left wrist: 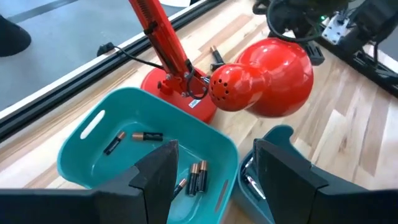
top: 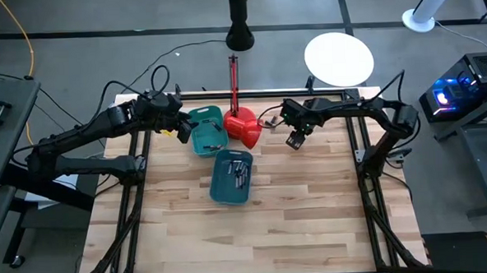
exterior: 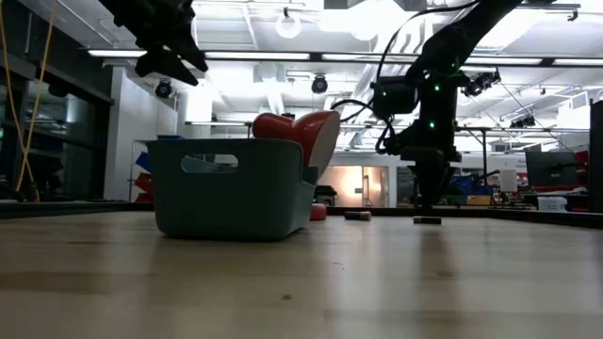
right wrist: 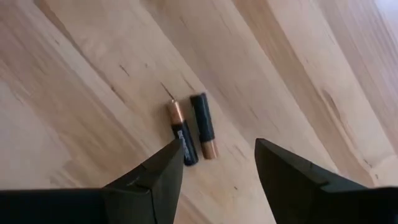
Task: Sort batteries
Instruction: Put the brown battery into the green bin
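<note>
I was partway through sorting batteries on a wooden table (top: 313, 224). My right gripper (right wrist: 217, 163) hung low over the bare wood near the table's far edge, its fingers apart and empty. Just beyond the fingertips lay two loose batteries (right wrist: 191, 127), side by side and nearly touching, copper ends pointing opposite ways. My left gripper (left wrist: 214, 167) hovered above the far teal bin (left wrist: 81, 155), fingers also apart and holding nothing; a few cells already lay in that bin, and more in the near teal bin (top: 221, 185) beside it. A red lamp (left wrist: 267, 78) stood between the arms. I judged the next move to be lowering the right fingers around one battery without nudging its neighbour.
</note>
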